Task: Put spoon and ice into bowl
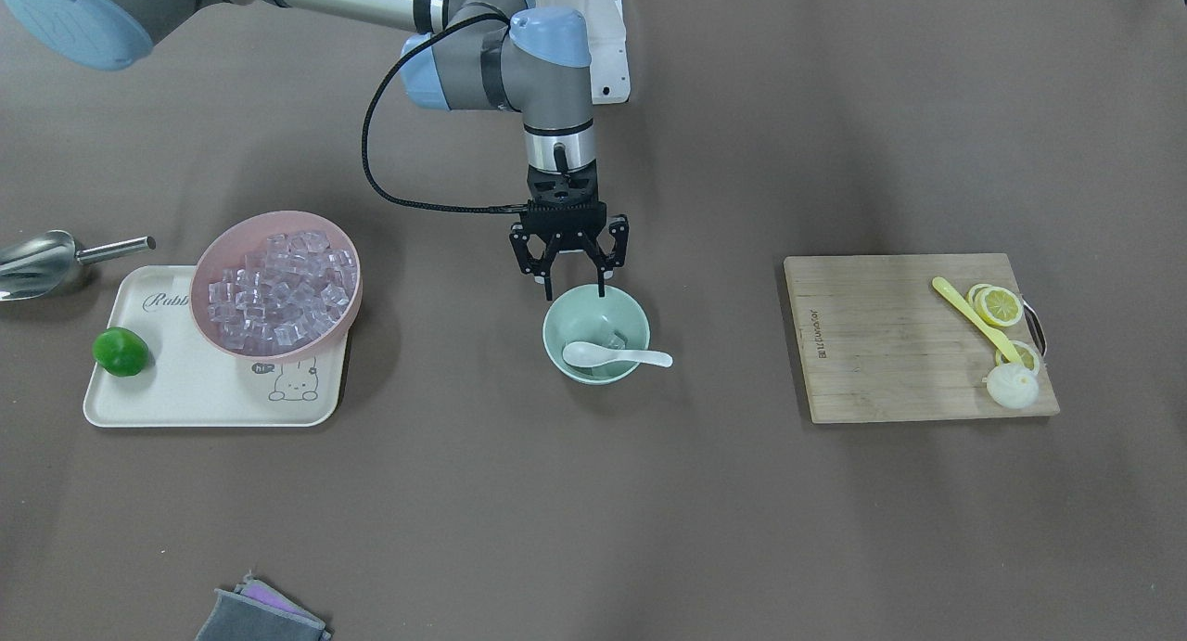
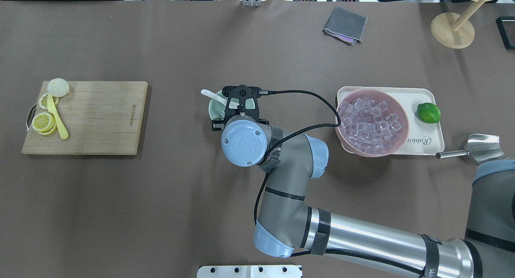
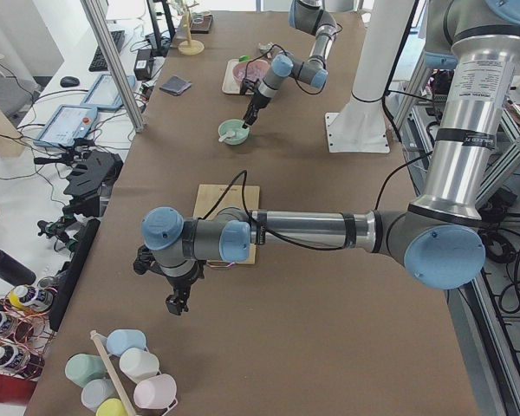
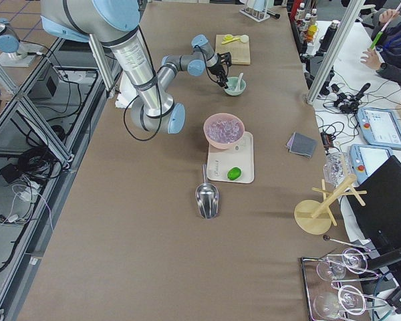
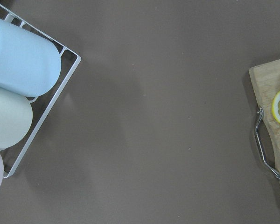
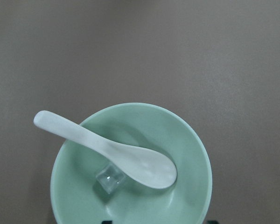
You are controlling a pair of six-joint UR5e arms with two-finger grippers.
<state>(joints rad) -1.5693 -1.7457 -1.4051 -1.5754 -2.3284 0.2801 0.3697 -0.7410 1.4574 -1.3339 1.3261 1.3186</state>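
The mint-green bowl (image 1: pixel 554 339) stands mid-table. The white spoon (image 1: pixel 605 353) lies in it, scoop inside and handle over the rim. One clear ice cube (image 1: pixel 614 341) sits in the bowl beside the scoop. The right wrist view shows the bowl (image 6: pixel 189 154), the spoon (image 6: pixel 130 158) and the cube (image 6: pixel 109 181) from above. My right gripper (image 1: pixel 574 290) hangs just above the bowl's robot-side rim, open and empty. Many more ice cubes (image 1: pixel 278 288) fill the pink bowl (image 1: pixel 200 284). My left gripper (image 3: pixel 175 303) shows only in the exterior left view, so I cannot tell whether it is open or shut.
The pink bowl sits on a cream tray (image 1: pixel 185 391) with a lime (image 1: pixel 121 351); a metal scoop (image 1: pixel 42 261) lies beside it. A cutting board (image 1: pixel 881 344) holds lemon slices, a yellow utensil (image 1: pixel 974 316) and a pale round item. A grey cloth (image 1: pixel 255 615) lies at the operators' edge.
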